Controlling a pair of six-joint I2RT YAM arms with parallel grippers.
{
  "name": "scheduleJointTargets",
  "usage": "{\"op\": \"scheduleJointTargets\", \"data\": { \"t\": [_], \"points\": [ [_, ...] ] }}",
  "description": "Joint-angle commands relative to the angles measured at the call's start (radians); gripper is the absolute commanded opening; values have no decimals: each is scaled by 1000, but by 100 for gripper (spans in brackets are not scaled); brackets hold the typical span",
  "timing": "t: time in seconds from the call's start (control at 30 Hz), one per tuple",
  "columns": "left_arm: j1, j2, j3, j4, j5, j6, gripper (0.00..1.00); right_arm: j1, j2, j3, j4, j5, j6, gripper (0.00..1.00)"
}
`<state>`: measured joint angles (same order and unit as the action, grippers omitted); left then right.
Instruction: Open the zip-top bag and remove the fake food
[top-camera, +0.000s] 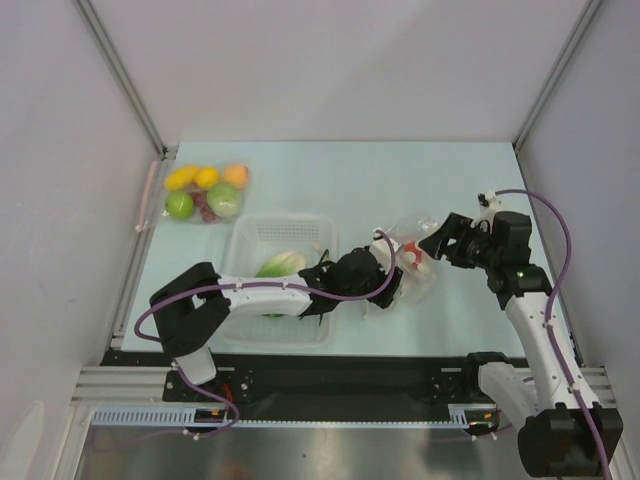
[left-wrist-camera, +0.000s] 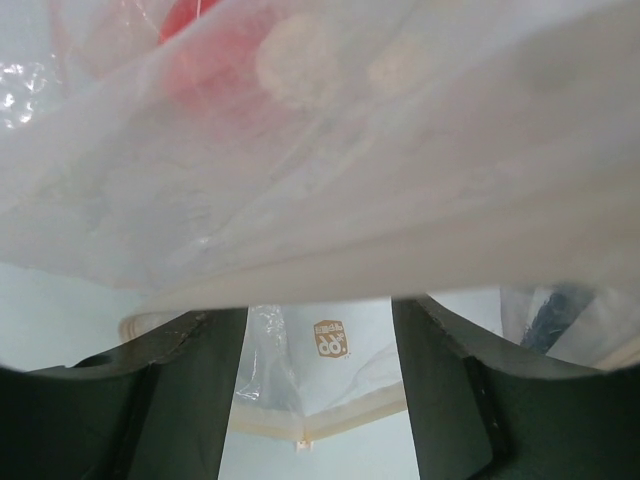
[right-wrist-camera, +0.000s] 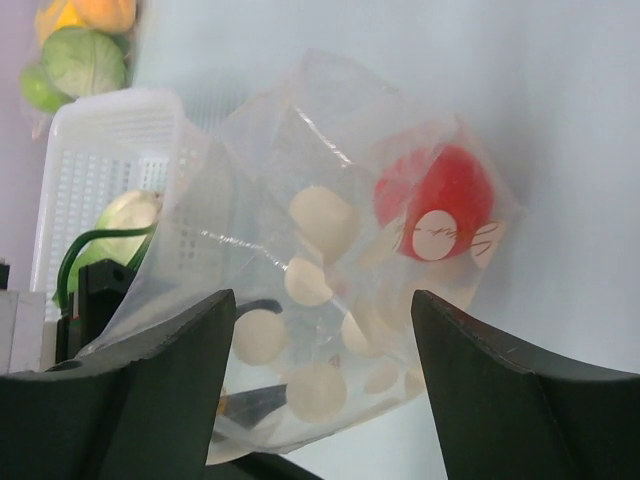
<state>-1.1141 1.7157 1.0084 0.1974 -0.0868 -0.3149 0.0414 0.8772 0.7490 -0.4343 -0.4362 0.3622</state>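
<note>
The zip-top bag (top-camera: 418, 278) lies crumpled on the table, right of the white basket (top-camera: 285, 221). It holds a red tomato (right-wrist-camera: 440, 190). A green lettuce head (top-camera: 280, 264) and a thin dark-green stalk (right-wrist-camera: 100, 240) lie in the basket. My left gripper (top-camera: 388, 264) reaches over the basket to the bag's left side. In the left wrist view its jaws (left-wrist-camera: 318, 390) stand open, with bag film draped above them and the zip strip (left-wrist-camera: 330, 415) beyond. My right gripper (top-camera: 432, 243) is open at the bag's right side, its fingers (right-wrist-camera: 160, 400) apart before the bag (right-wrist-camera: 300, 150).
A clear pouch of yellow, orange and green round fruits (top-camera: 207, 192) lies at the back left, with a pink strip (top-camera: 150, 190) along its left edge. Grey walls close off the table on the left, the back and the right.
</note>
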Motion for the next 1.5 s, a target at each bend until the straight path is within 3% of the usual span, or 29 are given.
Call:
{"op": "scheduleJointTargets", "data": {
  "t": [0.0,0.57,0.83,1.03,1.13,1.33,1.47],
  "points": [
    [-1,-1,27,27,-2,-19,65,-34,45,30,55,-16,-29,78],
    [25,41,47,66,38,0,66,-66,433,-20,485,-121,20,75],
    [46,61,48,77,47,-10,67,12,626,7,540,-127,-3,69],
    [57,65,45,67,24,-19,67,64,681,18,496,-75,-35,36],
    [63,65,36,56,-1,-29,68,78,661,9,453,-49,-63,25],
    [71,64,30,39,-71,-33,68,94,608,-11,370,-26,-88,6],
    [71,84,62,10,-109,-16,69,110,573,-33,332,-16,-94,0]
  ]
}}
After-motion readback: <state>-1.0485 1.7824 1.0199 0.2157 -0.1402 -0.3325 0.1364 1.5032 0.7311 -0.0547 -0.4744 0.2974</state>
